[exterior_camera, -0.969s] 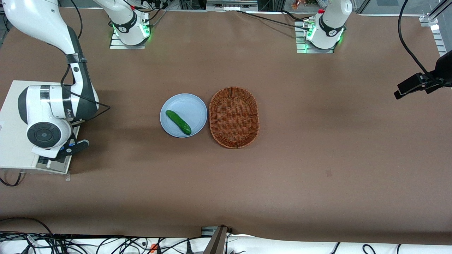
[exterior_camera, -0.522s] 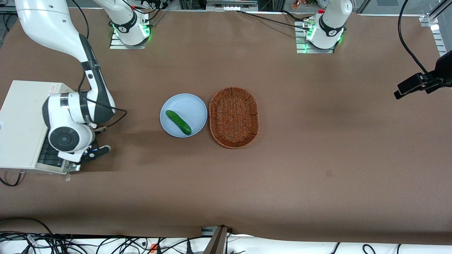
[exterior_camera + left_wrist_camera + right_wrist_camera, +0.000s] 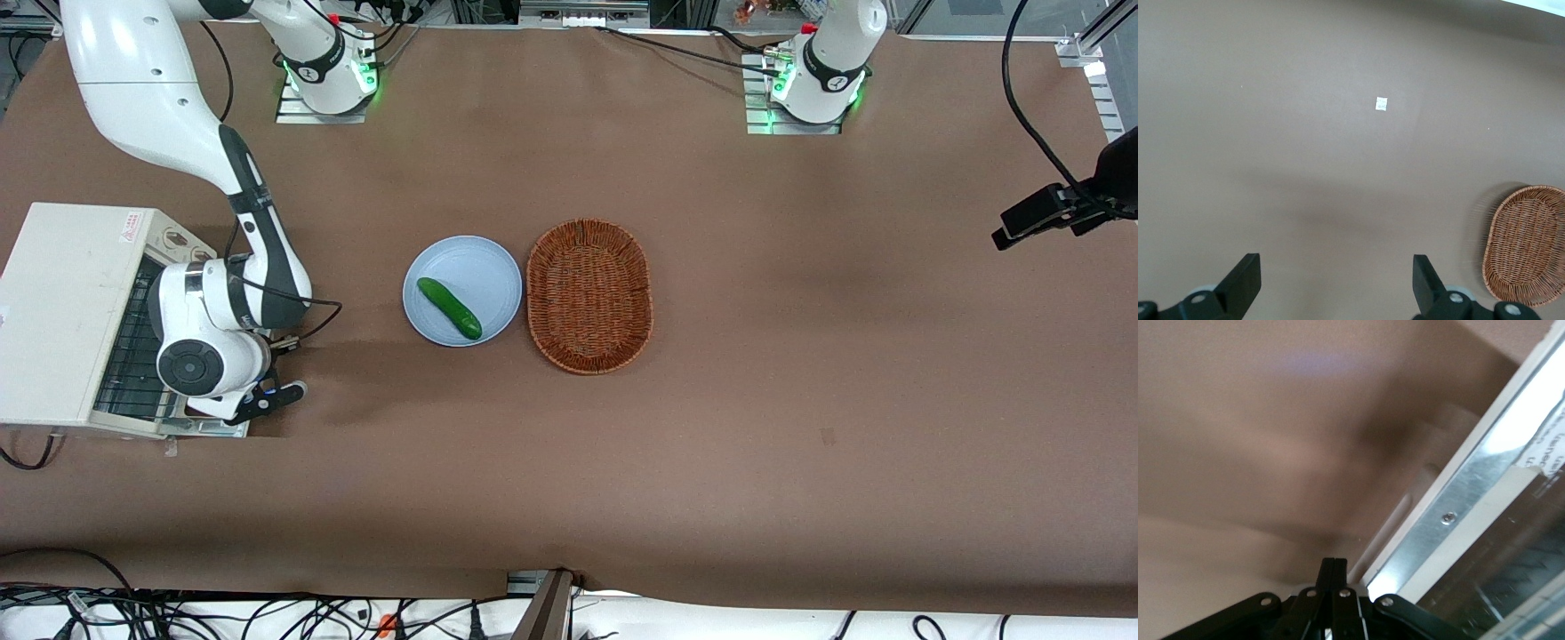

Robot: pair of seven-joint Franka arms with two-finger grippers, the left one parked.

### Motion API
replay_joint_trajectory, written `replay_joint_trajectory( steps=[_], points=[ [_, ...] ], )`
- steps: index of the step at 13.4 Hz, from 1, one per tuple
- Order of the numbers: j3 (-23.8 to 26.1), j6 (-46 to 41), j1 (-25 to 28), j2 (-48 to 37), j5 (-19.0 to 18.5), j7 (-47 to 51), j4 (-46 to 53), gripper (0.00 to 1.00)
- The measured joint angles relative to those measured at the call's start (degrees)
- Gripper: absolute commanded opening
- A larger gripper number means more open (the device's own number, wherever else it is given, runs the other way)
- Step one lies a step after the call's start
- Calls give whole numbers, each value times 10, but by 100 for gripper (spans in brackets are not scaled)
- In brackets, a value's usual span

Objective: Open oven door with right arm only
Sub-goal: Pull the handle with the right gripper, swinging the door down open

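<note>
Front view: the right arm [image 3: 191,169] bends down at the frame's left edge, its wrist low over the oven door [image 3: 213,428], which hangs swung outward from the cream toaster oven [image 3: 58,302], baring the wire rack [image 3: 133,342].

Right wrist view: the gripper [image 3: 1333,587] has its fingers pressed together, holding nothing, just beside the door's metal frame [image 3: 1465,500] and dark glass.

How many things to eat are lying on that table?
1: a green cucumber on the blue plate, beside the wicker basket, which looks empty. The oven interior, partly hidden by the arm whose claw is shut at its door, may hold more.
</note>
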Motion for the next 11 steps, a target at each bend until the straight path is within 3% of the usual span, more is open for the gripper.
replay_joint_trajectory(
  steps=[5, 11],
  points=[
    [-4, 12, -12, 9, 48, 21, 2, 0],
    [-24, -9, -32, 10, 169, 76, 3, 0]
  ],
)
